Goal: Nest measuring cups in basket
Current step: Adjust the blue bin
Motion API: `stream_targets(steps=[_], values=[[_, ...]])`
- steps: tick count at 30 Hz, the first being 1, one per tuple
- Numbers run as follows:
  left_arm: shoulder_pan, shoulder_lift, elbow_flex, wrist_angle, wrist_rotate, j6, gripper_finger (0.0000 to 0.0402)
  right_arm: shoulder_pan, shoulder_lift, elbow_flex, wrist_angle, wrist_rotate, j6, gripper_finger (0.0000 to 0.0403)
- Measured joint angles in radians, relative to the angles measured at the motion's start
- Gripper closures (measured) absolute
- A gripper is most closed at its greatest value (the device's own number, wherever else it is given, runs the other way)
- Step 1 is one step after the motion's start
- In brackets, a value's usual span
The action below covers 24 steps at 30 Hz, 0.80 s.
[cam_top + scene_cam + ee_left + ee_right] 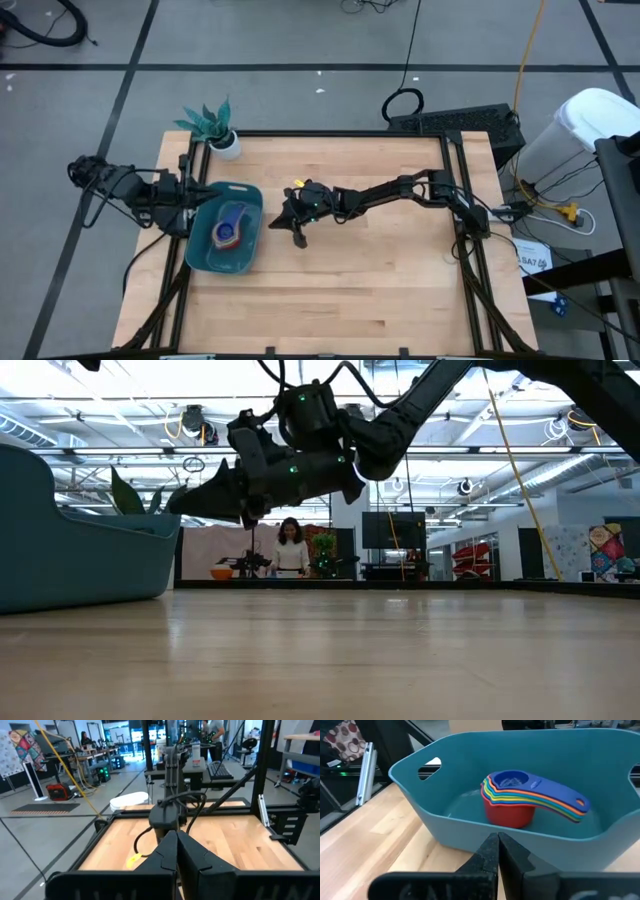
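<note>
Measuring cups (pixel 520 797) sit nested in the basket (pixel 450 822), right pincer (pixel 497 851) beside.

Open tabletop (pixel 380 280) stretches right of the basket (pixel 203 252); the right gripper (pixel 290 222) hangs just beside its rim, nested measuring cups (pixel 229 226) filling its middle.

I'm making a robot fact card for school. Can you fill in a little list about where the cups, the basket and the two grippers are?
cups: stacked one inside another, dark blue on top, red at the bottom
basket: teal, on the table's left side, holding the cups
right gripper: shut, empty, above the table just right of the basket
left gripper: shut, empty, at the table's left edge beside the basket
plant: small white pot at the far left corner
job: looks done
</note>
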Motion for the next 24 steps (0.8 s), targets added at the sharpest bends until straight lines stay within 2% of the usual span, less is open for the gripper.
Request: stream_targets(steps=[8,24], values=[[0.034,0.000,0.000,-0.001,0.040,0.009,0.0399,-0.003,0.002,0.009,0.005,0.004,0.002,0.0403],[0.053,0.002,0.000,-0.005,0.077,-0.002,0.0399,0.031,0.134,0.185,-0.068,-0.024,0.039,0.0403]])
